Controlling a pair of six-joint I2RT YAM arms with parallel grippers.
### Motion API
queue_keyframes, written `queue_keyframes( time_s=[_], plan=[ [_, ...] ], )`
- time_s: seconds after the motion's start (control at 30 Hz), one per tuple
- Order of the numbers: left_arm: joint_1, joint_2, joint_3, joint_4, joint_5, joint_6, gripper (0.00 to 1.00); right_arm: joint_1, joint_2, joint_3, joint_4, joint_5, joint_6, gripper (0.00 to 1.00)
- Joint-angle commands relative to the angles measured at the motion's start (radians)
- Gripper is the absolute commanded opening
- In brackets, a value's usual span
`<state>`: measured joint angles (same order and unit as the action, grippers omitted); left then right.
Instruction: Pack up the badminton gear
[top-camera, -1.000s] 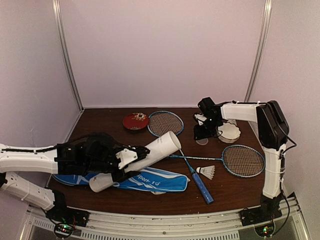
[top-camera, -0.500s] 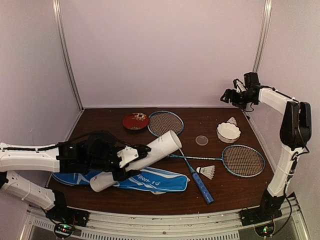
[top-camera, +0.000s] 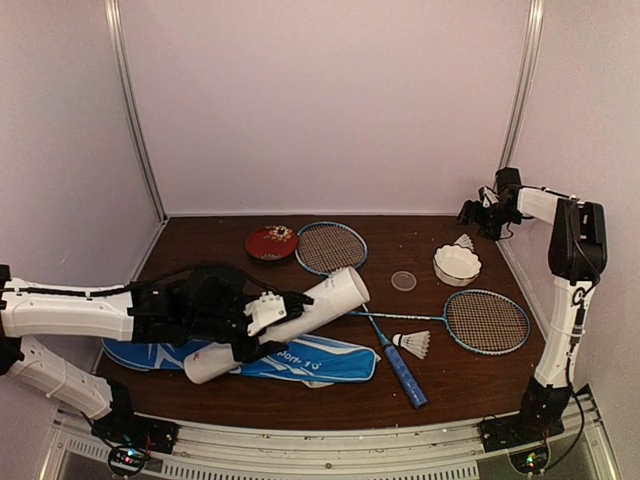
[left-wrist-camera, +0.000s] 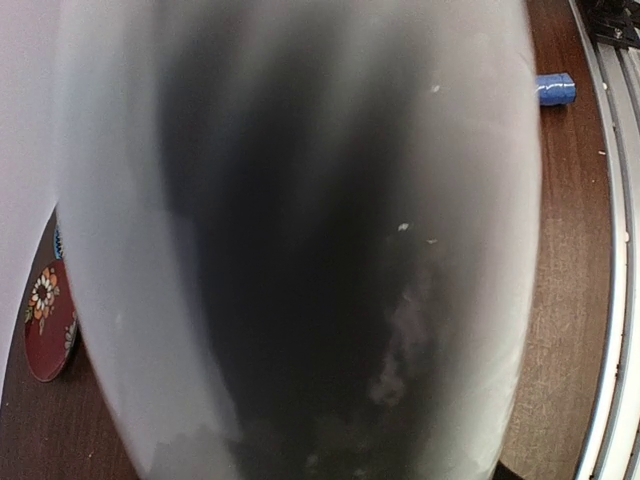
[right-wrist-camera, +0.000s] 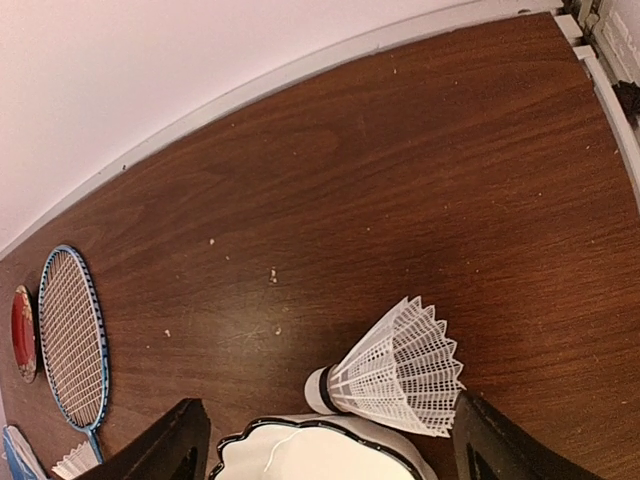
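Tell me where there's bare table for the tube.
The table is bare at its near right corner, between the blue handle and right racket head, and along the back between the other racket head and white bowl. Crowded: middle and near left, with shuttlecock and bag.

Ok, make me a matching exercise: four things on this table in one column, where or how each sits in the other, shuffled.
Things:
1. white tube
2. red dish
3. scalloped bowl
4. racket bag

Places or states:
A. far right, beside a shuttlecock
B. lying flat at the front
C. tilted, gripped by the left pincer
D. at the back, just left of a racket head

Pairs: 1-C, 2-D, 3-A, 4-B
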<state>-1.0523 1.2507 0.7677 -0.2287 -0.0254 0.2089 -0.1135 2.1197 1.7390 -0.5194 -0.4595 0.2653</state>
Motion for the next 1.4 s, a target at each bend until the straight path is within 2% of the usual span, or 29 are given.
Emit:
queue_keyframes(
  time_s=[0.0, 0.17, 0.3, 0.43, 0.57, 0.73, 0.97, 1.17, 1.37],
  plan=[
    [0.009, 0.006, 0.044, 0.077, 0.019, 0.018, 0.4, 0.001, 0.063, 0.081, -0.057, -0.002, -0.027, 0.85],
    [0.009, 0.008, 0.05, 0.069, 0.015, 0.024, 0.4, 0.0, 0.123, 0.144, -0.098, 0.0, -0.038, 0.75],
    [0.009, 0.022, 0.053, 0.07, 0.013, 0.025, 0.4, 0.0, 0.15, 0.163, -0.112, -0.01, -0.04, 0.54],
    [0.009, 0.027, 0.053, 0.072, 0.014, 0.024, 0.4, 0.0, 0.152, 0.149, -0.101, -0.026, -0.035, 0.4],
    [0.009, 0.018, 0.05, 0.072, 0.013, 0.021, 0.4, 0.0, 0.148, 0.152, -0.102, -0.027, -0.029, 0.19],
    [0.011, -0.008, 0.036, 0.077, 0.002, 0.012, 0.4, 0.0, 0.107, 0.136, -0.072, -0.042, -0.017, 0.0],
    [0.017, -0.059, 0.007, 0.088, -0.008, -0.016, 0.4, 0.014, -0.083, 0.004, 0.111, -0.097, 0.054, 0.0],
    [0.021, -0.109, -0.022, 0.086, -0.009, -0.027, 0.4, 0.073, -0.308, -0.097, 0.176, -0.114, 0.067, 0.0],
    [0.024, -0.158, -0.058, 0.143, -0.019, -0.042, 0.4, 0.198, -0.594, -0.257, 0.221, -0.182, 0.095, 0.0]
  ],
)
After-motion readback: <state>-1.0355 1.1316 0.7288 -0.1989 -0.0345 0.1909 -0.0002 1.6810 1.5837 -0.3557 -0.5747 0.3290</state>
